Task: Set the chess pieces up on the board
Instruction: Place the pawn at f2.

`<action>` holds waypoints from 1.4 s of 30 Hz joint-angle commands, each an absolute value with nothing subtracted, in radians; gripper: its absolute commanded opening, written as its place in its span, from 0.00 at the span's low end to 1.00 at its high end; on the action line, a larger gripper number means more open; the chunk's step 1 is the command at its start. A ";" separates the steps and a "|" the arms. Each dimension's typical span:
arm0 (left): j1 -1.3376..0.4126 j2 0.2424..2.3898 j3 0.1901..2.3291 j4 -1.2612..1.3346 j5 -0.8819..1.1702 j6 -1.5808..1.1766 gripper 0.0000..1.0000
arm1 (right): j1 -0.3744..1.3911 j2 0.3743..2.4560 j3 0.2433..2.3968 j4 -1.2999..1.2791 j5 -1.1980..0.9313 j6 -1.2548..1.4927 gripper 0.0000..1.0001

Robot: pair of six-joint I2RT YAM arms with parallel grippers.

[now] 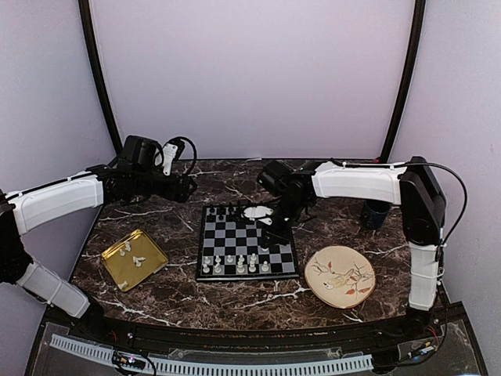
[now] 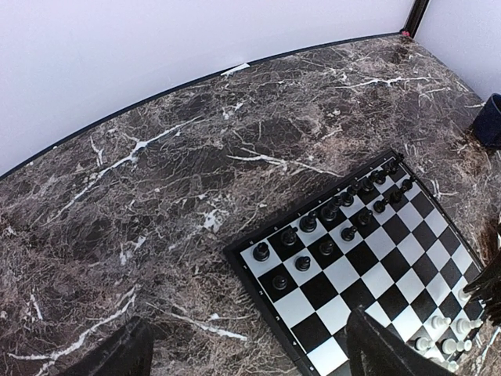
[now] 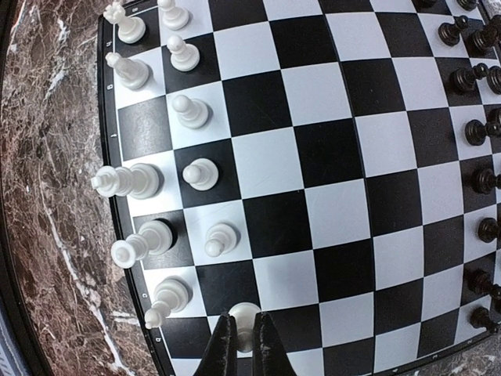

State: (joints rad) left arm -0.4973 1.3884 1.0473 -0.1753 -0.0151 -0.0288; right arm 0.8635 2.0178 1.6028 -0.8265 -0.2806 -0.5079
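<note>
Clamping a white pawn [image 3: 244, 312] btwn its fingertips, the R gripper [image 3: 244, 333] hangs over the board [image 1: 235, 235], toward the near right corner, w/ its arm reaching in from the board's right side. The pawn is upright over a dark square in the board's second row from the near edge, next in line after the pawns standing there (whether its base touches the board can't be told).

The other white pieces [image 1: 235, 264] stand along the board's near side. In the R wrist view, five are on the edge row and five pawns on the row in front of them. Black pieces [image 2: 337, 215] stand in two rows along the board's far side.

The L gripper [image 2: 249, 329] is spread wide and holds nothing. Its fingers [image 2: 117, 352] are up in the air above the marble table [image 2: 156, 196], off the board's far left corner and well apart from any piece.

Left of the board, near its near left corner, lies a gold tray [image 1: 117, 270] w/ a few white pieces in it. Just beside the board's near right corner lies a plate [image 1: 311, 274] w/ a painted branch on it. A dark blue cup [image 1: 376, 213] stands right of the board's far right corner, partly hidden behind the R arm.
</note>
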 commanded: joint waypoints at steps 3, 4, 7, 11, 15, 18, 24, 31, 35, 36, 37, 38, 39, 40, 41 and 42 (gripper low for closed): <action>-0.495 1.384 1.068 -0.195 -0.012 -0.014 0.88 | 0.875 2.050 1.607 -0.817 -0.318 -0.521 0.00; -0.495 1.384 1.067 -0.194 -0.012 -0.012 0.88 | 0.876 2.054 1.608 -0.817 -0.319 -0.521 0.00; -0.495 1.391 1.069 -0.198 -0.010 -0.014 0.88 | 0.880 2.069 1.617 -0.829 -0.316 -0.524 0.00; -0.494 1.402 1.078 -0.207 -0.005 -0.015 0.88 | 0.886 2.078 1.614 -0.831 -0.315 -0.528 0.00; -0.495 1.404 1.077 -0.208 -0.006 -0.015 0.88 | 0.890 2.085 1.616 -0.831 -0.315 -0.528 0.00; -0.495 1.406 1.077 -0.207 -0.008 -0.014 0.88 | 0.892 2.089 1.617 -0.832 -0.314 -0.529 0.00; -0.495 1.411 1.078 -0.209 -0.008 -0.013 0.88 | 0.899 2.091 1.613 -0.836 -0.315 -0.532 0.00; -0.495 1.416 1.078 -0.213 -0.003 -0.016 0.88 | 0.902 2.091 1.607 -0.823 -0.284 -0.523 0.01; -0.494 1.416 1.078 -0.213 -0.001 -0.017 0.88 | 0.902 2.094 1.608 -0.820 -0.276 -0.521 0.02; -0.495 1.417 1.079 -0.214 -0.001 -0.017 0.88 | 0.902 2.094 1.608 -0.819 -0.273 -0.521 0.02; -0.495 1.416 1.079 -0.214 -0.002 -0.017 0.88 | 0.902 2.095 1.607 -0.819 -0.268 -0.520 0.02; -0.494 1.417 1.078 -0.214 -0.001 -0.018 0.87 | 0.903 2.095 1.606 -0.819 -0.265 -0.521 0.02; -0.495 1.417 1.078 -0.214 0.000 -0.017 0.88 | 0.903 2.094 1.605 -0.817 -0.264 -0.521 0.03; -0.495 1.417 1.080 -0.213 0.001 -0.017 0.88 | 0.904 2.094 1.604 -0.816 -0.264 -0.521 0.03; -0.495 1.419 1.080 -0.214 0.001 -0.017 0.88 | 0.904 2.096 1.602 -0.816 -0.265 -0.521 0.04; -0.494 1.419 1.080 -0.215 0.000 -0.017 0.88 | 0.904 2.095 1.601 -0.816 -0.266 -0.520 0.04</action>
